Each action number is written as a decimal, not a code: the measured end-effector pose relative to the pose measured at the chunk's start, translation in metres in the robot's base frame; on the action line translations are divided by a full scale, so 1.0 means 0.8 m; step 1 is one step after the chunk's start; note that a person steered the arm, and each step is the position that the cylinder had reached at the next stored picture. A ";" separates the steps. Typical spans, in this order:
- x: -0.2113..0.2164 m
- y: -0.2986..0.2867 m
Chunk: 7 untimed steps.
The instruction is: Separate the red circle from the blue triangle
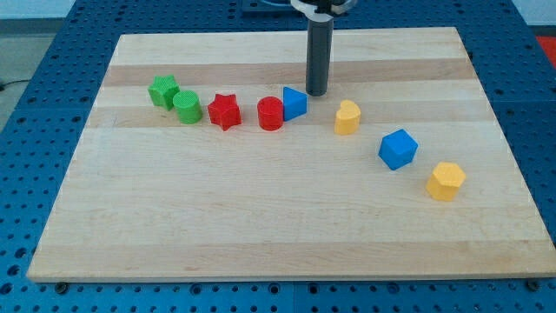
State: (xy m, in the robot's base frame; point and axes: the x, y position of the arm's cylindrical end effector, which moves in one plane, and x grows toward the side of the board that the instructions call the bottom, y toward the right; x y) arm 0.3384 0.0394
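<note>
My tip (316, 93) just above-right of blue triangle (294, 103); red circle (270, 114) touching

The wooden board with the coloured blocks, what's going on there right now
A robot arm's rod is working the board. My tip sits just to the view's upper right of the blue triangle, close beside it. The red circle still touches the triangle's left side, so they are not yet separated. The other blocks lie untouched.

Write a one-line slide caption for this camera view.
My tip stands just above-right of the blue triangle, which touches the red circle, on a wooden board of scattered blocks.
</note>
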 end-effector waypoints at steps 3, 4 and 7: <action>0.009 -0.048; 0.007 -0.045; 0.003 -0.083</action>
State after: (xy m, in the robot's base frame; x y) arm 0.3408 -0.0273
